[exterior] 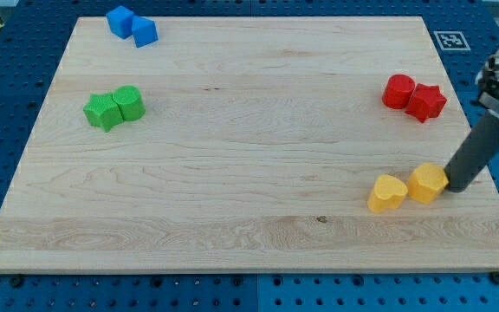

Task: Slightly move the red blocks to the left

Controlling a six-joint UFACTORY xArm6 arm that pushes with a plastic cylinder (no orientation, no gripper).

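Note:
Two red blocks sit touching at the view's right: a round red cylinder (398, 91) and a red star-shaped block (426, 102) to its right. My tip (454, 186) rests on the board below them, right against the right side of a yellow hexagonal block (427, 182). A yellow heart-shaped block (387, 192) touches that block on its left. The tip is well apart from the red blocks.
The wooden board (249, 156) lies on a blue perforated table. Two blue blocks (132, 25) sit at the top left. Two green blocks (114, 107) sit at the left. The board's right edge is just right of my tip.

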